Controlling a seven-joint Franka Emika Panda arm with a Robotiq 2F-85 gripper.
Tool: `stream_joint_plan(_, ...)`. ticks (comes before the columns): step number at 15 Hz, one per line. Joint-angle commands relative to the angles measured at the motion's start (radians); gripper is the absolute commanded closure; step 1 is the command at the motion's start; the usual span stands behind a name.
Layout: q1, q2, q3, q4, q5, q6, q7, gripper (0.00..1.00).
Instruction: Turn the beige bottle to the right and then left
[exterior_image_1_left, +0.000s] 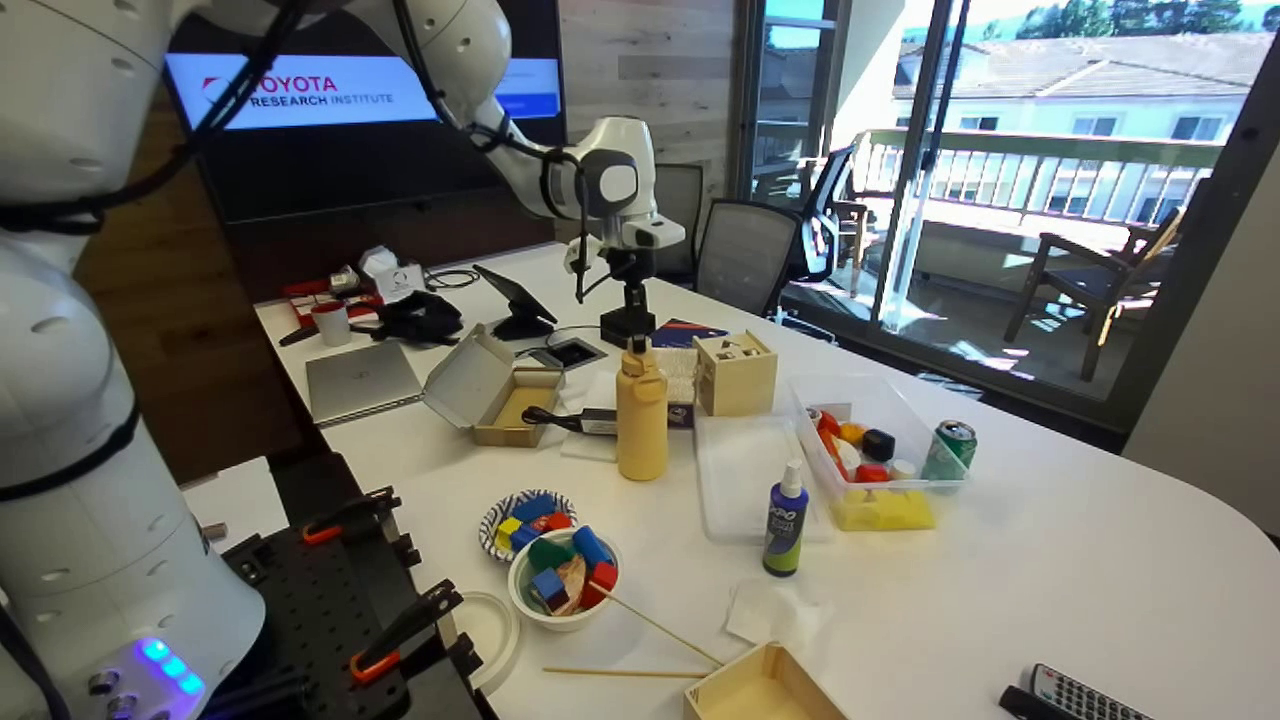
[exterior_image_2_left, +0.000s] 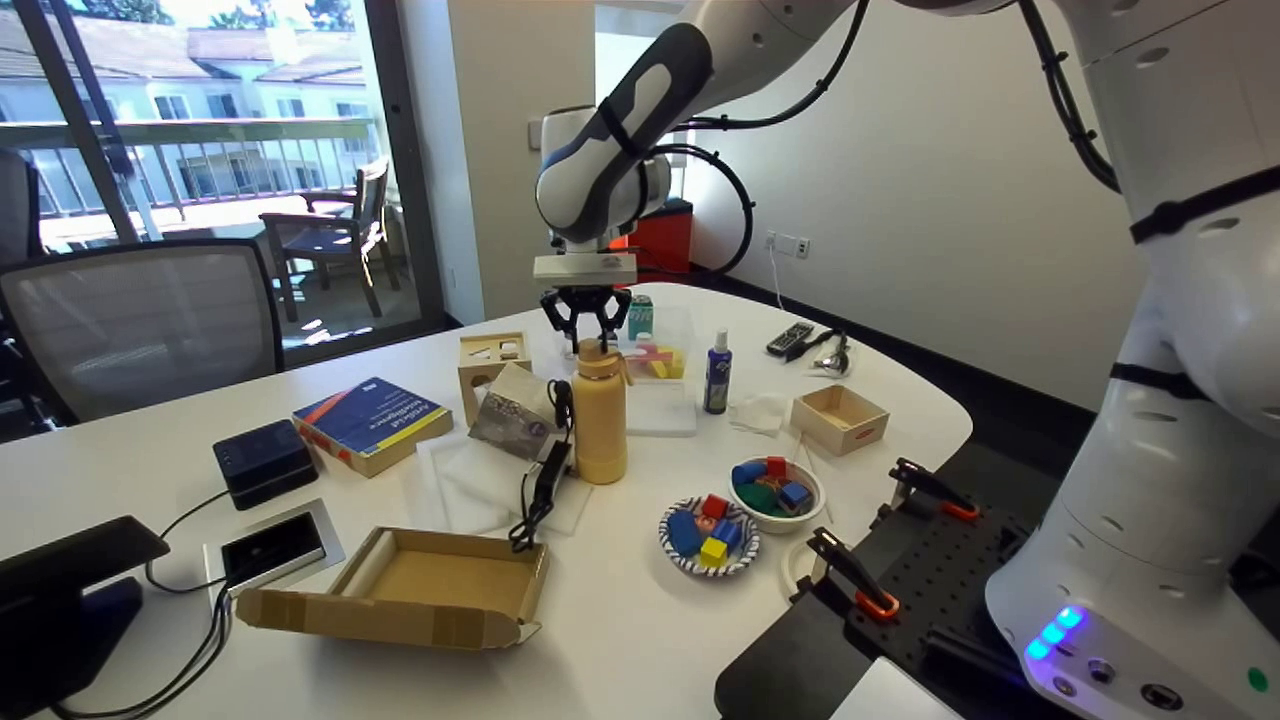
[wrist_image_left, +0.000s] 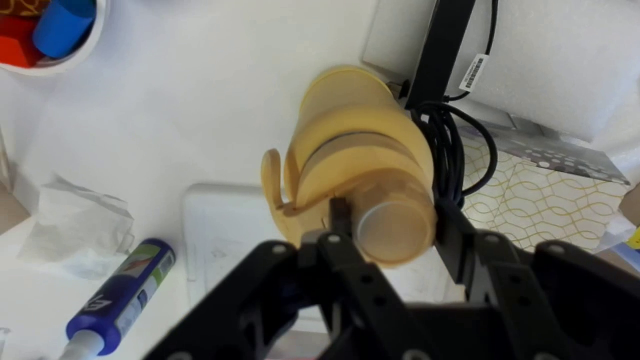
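The beige bottle (exterior_image_1_left: 642, 425) is tall, tan-yellow and upright on the table in both exterior views (exterior_image_2_left: 600, 430). In the wrist view it shows from above (wrist_image_left: 350, 120), with its carrying loop on the left side of the lid. My gripper (wrist_image_left: 391, 212) points down over the bottle, one finger on each side of its round cap. Both fingers appear to touch the cap, so the gripper is shut on it. In the exterior views the gripper (exterior_image_1_left: 637, 338) sits at the bottle's top (exterior_image_2_left: 590, 348). The bottle's far side is hidden.
A black power adapter (exterior_image_2_left: 548, 475) with coiled cable lies close beside the bottle. A wooden box (exterior_image_1_left: 738, 375), a clear bin (exterior_image_1_left: 880, 420) with its lid, a purple spray bottle (exterior_image_1_left: 785, 525) and bowls of blocks (exterior_image_1_left: 565, 580) stand around. An open cardboard box (exterior_image_2_left: 440, 580) is nearby.
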Motion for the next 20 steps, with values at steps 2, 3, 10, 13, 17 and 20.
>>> stream_joint_plan(2,-0.017,-0.019,0.006,-0.036,0.005,-0.044,0.080,0.80)
stream_joint_plan(3,-0.018,-0.013,0.006,-0.031,0.010,-0.045,0.098,0.80)
stream_joint_plan(10,-0.022,0.001,0.002,-0.039,0.015,-0.003,0.246,0.80)
stream_joint_plan(13,-0.034,0.009,0.011,-0.038,0.027,0.017,0.295,0.80)
stream_joint_plan(17,-0.074,0.015,0.051,-0.030,0.055,0.016,0.229,0.80)
stream_joint_plan(20,-0.136,0.005,0.105,-0.036,0.107,0.025,0.064,0.80)
